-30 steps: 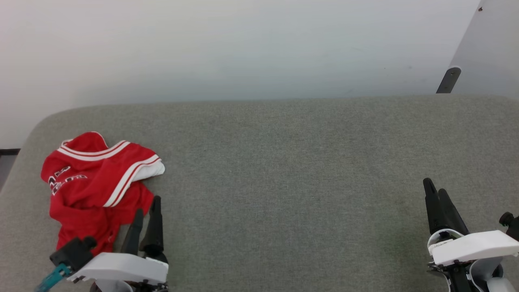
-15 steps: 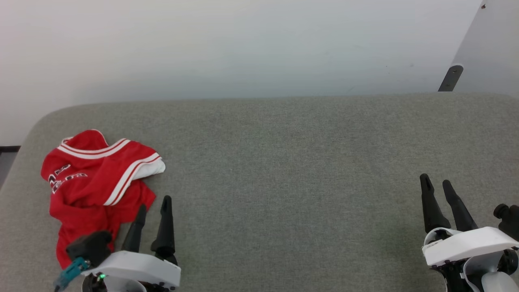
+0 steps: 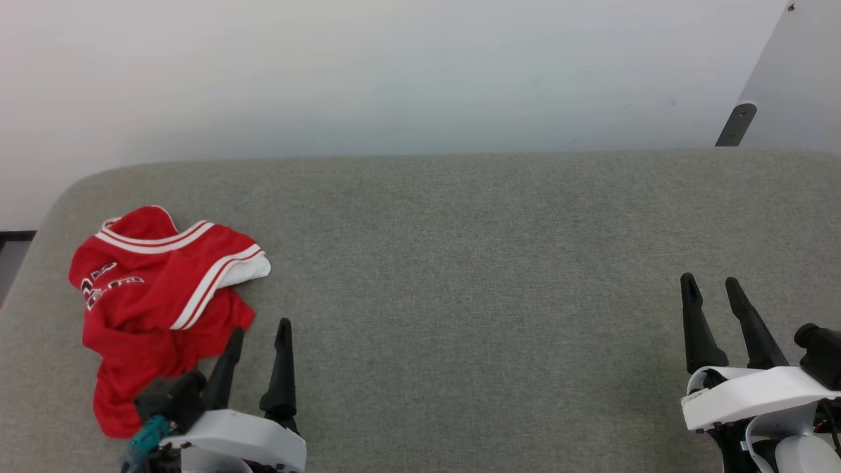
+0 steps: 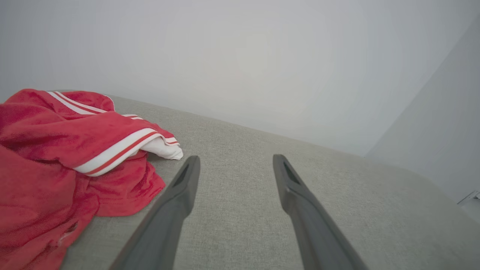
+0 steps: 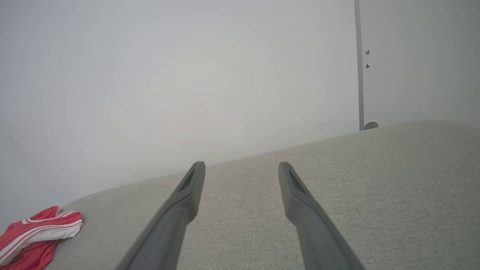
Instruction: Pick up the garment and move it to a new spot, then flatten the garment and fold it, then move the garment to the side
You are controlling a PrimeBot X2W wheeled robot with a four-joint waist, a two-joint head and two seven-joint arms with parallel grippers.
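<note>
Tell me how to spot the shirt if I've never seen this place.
Find the big grey cushion by the white wall. Look at its left end, beside the left hand. The shirt lies crumpled there, the only red thing, with white stripes.

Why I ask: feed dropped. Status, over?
Left gripper open, empty, beside garment. Right gripper open, empty, far off. Garment crumpled on grey cushion. Nothing in the way.

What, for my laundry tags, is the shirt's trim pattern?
Trim: white with a red stripe; left wrist view.
</note>
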